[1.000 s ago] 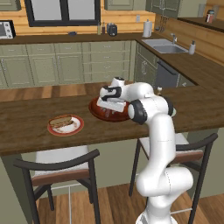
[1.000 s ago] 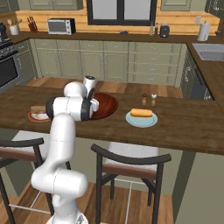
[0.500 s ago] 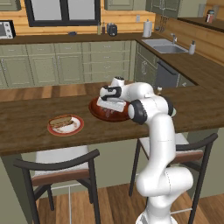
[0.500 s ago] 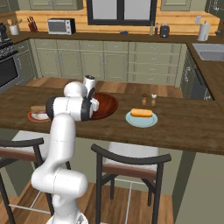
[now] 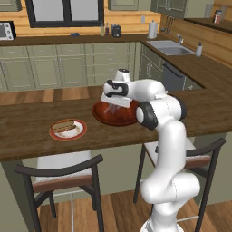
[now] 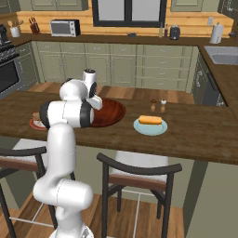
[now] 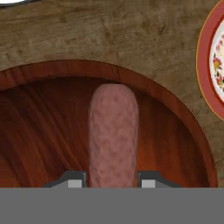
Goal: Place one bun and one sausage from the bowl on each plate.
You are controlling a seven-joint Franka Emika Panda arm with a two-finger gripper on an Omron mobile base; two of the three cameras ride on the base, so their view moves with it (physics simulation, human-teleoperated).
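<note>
My gripper [image 7: 111, 181] reaches down into the reddish-brown bowl [image 7: 175, 109] and is shut on a dark pink-brown sausage [image 7: 113, 131], with a fingertip pressed to each side of its near end. From the base, the hand [image 5: 113, 102] hangs low over the bowl [image 5: 102, 117]. On the red-rimmed plate [image 5: 68, 135] to the left lie a tan bun [image 5: 63, 125] and something darker beside it. The teal plate [image 6: 150, 128] right of the bowl [image 6: 111, 114] carries a yellow-orange bun [image 6: 150, 120].
Two small shakers [image 6: 157, 106] stand behind the teal plate. Dark bar stools [image 5: 63, 174] sit under the counter's front edge [image 5: 90, 149]. The red-rimmed plate [image 7: 210, 61] lies close beside the bowl's rim in the hand view.
The jaws have closed in on the sausage. The arm has risen a little over the bowl, and both plates are unchanged.
</note>
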